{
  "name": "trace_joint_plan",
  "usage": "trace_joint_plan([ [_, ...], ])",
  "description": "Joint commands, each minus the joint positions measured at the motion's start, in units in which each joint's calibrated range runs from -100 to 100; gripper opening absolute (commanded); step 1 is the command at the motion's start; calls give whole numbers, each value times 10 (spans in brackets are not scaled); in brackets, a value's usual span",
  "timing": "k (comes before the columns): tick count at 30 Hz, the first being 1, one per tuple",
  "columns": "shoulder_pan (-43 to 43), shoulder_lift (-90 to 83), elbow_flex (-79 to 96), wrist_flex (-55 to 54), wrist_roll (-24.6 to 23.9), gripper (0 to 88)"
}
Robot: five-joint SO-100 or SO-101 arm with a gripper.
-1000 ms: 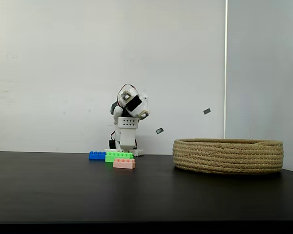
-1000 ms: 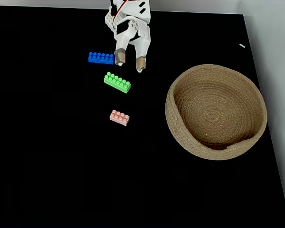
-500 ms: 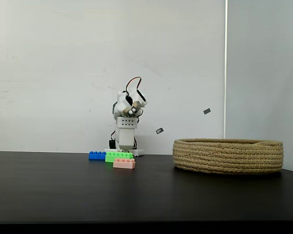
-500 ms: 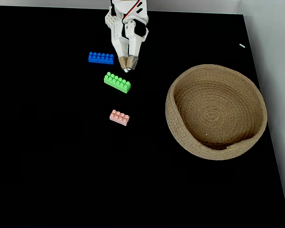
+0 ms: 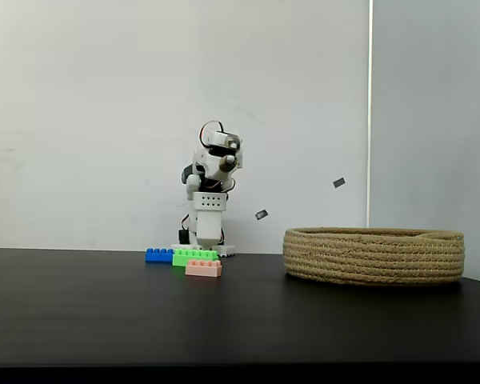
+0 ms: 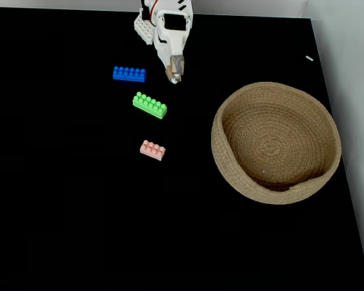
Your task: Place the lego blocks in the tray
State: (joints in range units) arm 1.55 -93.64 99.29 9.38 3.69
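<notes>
Nothing yet in the wide coiled tan rope tray [image 6: 276,142]. Blue [image 6: 129,74], green [image 6: 150,105] and pink [image 6: 153,150] studded plastic bricks on black table [image 6: 67,206]. Pincer [image 6: 175,77] raised, seemingly pressed together, empty. Best: spread, descend squarely across blue brick's short sides.

arm [image 6: 164,18]: base cut off (top edge) | tool [image 6: 176,76]: gap unreadable

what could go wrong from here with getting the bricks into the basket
The blue brick and green brick lie close together near the gripper, so reaching for one may nudge the other. The pink brick is small and could slip from the fingers. The basket has raised rope walls, so a low carry might clip the rim and drop a brick outside.
</notes>
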Motion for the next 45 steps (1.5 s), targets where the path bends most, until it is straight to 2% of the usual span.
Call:
trace_joint_plan([
  [1, 18, 118, -30, -60, -63, 139],
  [4, 41, 225, -89, -84, -92, 115],
  [9, 85, 347, -207, -62, -115, 167],
  [17, 113, 469, -484, 288, -161, 262],
  [23, 89, 529, -618, 499, -205, 334],
  [28, 55, 561, -573, 515, -220, 310],
  [35, 25, 602, -539, 544, -236, 430],
  [45, 12, 657, -449, 467, -251, 416],
])
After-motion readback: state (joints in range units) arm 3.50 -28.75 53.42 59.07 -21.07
